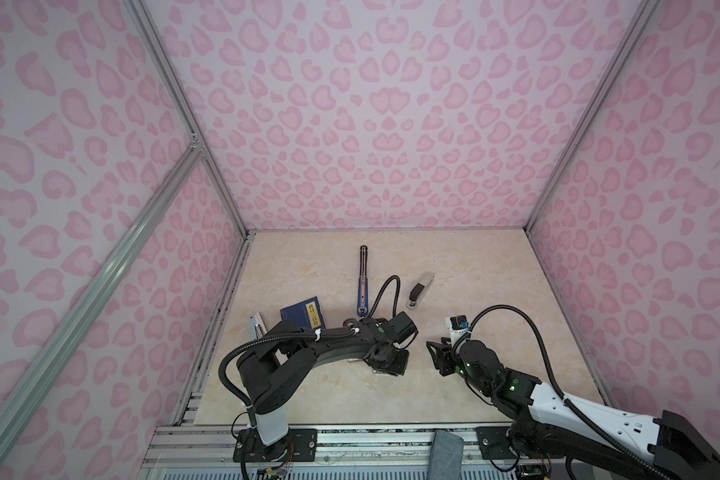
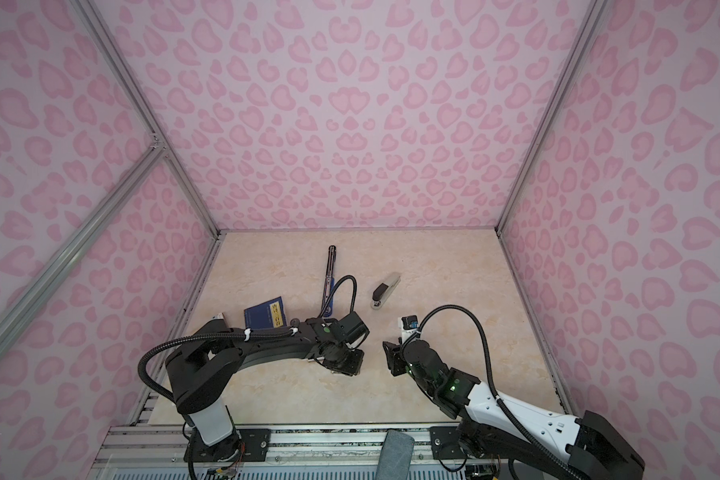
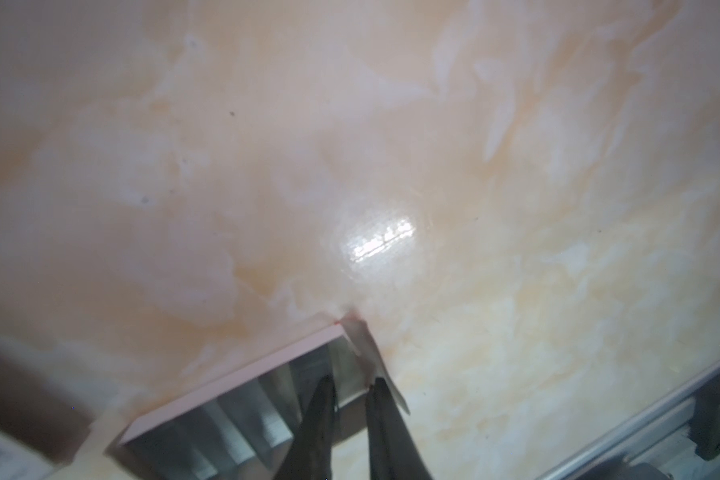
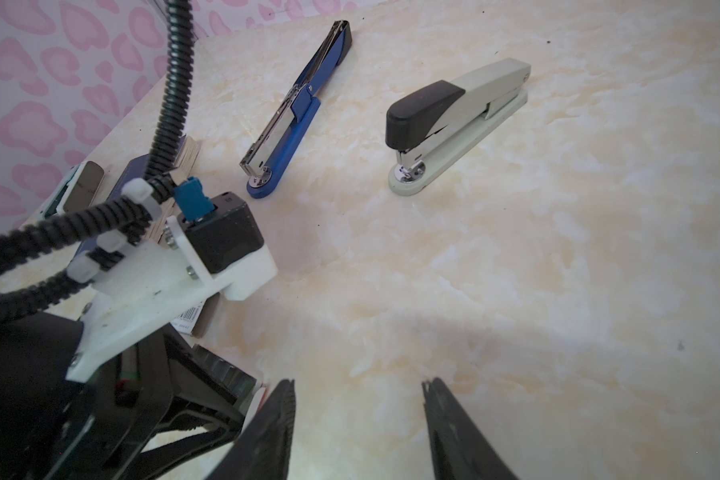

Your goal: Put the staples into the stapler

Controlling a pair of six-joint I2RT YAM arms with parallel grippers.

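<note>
The staples (image 3: pixel 235 417) are grey metal strips lying side by side in a small pale tray (image 3: pixel 242 376). My left gripper (image 3: pixel 350 380) points down into the tray's end, its narrow-set fingers still slightly open around the last strip beside the corner flap. In both top views this gripper (image 1: pixel 385 361) (image 2: pixel 344 361) is low at the table's middle front. A blue stapler (image 1: pixel 363 282) (image 4: pixel 296 112) lies opened flat with its metal channel showing. My right gripper (image 4: pixel 358 382) (image 1: pixel 435 349) hovers open and empty to the right of the left one.
A closed beige-and-black stapler (image 1: pixel 420 291) (image 4: pixel 454 124) stands right of the blue one. A dark blue booklet (image 1: pixel 304 313) and a small grey-white object (image 1: pixel 256 326) lie at the left. A white barcoded box (image 4: pixel 190 322) peeks from under the left wrist. Pink walls enclose the table.
</note>
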